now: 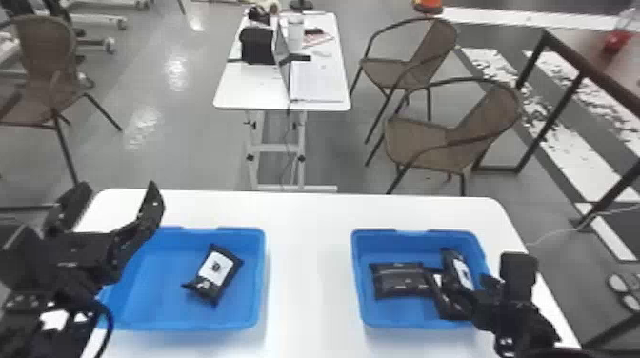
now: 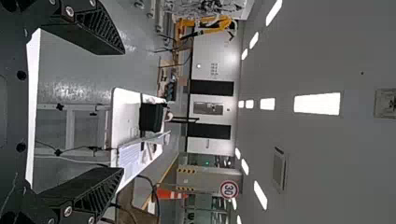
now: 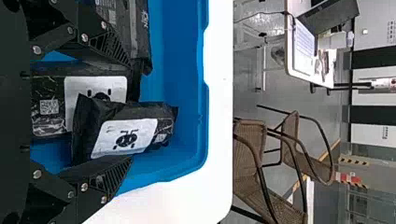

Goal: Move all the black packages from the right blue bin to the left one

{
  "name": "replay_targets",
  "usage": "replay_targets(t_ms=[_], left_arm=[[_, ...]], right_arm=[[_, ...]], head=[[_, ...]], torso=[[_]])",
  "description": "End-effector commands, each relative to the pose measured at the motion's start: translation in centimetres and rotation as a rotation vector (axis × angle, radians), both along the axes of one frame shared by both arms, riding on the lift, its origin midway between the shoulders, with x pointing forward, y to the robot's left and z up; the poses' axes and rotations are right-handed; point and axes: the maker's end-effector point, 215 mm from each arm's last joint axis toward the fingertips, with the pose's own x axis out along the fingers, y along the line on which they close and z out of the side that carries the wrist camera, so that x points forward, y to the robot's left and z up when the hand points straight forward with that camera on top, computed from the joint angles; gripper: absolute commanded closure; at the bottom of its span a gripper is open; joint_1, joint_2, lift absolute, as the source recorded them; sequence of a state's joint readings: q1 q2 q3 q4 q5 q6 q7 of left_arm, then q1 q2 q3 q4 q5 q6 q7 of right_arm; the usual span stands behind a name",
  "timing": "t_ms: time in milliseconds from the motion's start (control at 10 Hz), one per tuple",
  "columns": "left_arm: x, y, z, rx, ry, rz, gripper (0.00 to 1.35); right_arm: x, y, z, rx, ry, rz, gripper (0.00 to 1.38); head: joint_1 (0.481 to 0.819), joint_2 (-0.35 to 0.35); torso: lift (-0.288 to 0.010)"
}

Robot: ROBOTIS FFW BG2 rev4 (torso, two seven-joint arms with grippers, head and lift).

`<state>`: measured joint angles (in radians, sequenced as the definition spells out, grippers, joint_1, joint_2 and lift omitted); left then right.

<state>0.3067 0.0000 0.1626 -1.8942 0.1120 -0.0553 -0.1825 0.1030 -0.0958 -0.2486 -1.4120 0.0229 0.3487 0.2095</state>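
Head view: left end effector (image 1: 119,186) gaped, nine o'clock; right end effector (image 1: 481,276) likewise, four.
Right wrist view added a package's (image 3: 44,123) square code (image 3: 49,107).

With the right bin (image 1: 397,242) as reference: it rests on the table (image 1: 309,266) and contains three packages (image 1: 400,280), one partly on another. To its left, on the same table, sits the left bin (image 1: 157,285), containing one package (image 1: 216,271). Behind it stand two chairs (image 1: 424,143); behind and left, a desk (image 1: 252,93) bearing a laptop (image 1: 314,85).
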Motion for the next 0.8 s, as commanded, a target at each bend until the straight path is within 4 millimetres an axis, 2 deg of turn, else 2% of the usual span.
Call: replay_targets(t_ms=[0, 300, 700], left_arm=[[-0.1, 0.1, 0.0, -0.003, -0.002, 0.002, 0.14], [-0.4, 0.3, -0.1, -0.003, -0.005, 0.008, 0.14], [-0.8, 1.0, -0.5, -0.013, 0.0, 0.018, 0.14]], right_arm=[[0.3, -0.3, -0.8, 0.005, 0.012, -0.009, 0.38], [1.1, -0.1, -1.9, 0.01, 0.026, -0.03, 0.38], [-0.7, -1.2, -4.2, 0.045, 0.063, -0.125, 0.41]], head=[[0.695, -0.097], [0.695, -0.098], [0.695, -0.1]], torso=[[0.0], [0.0], [0.0]])
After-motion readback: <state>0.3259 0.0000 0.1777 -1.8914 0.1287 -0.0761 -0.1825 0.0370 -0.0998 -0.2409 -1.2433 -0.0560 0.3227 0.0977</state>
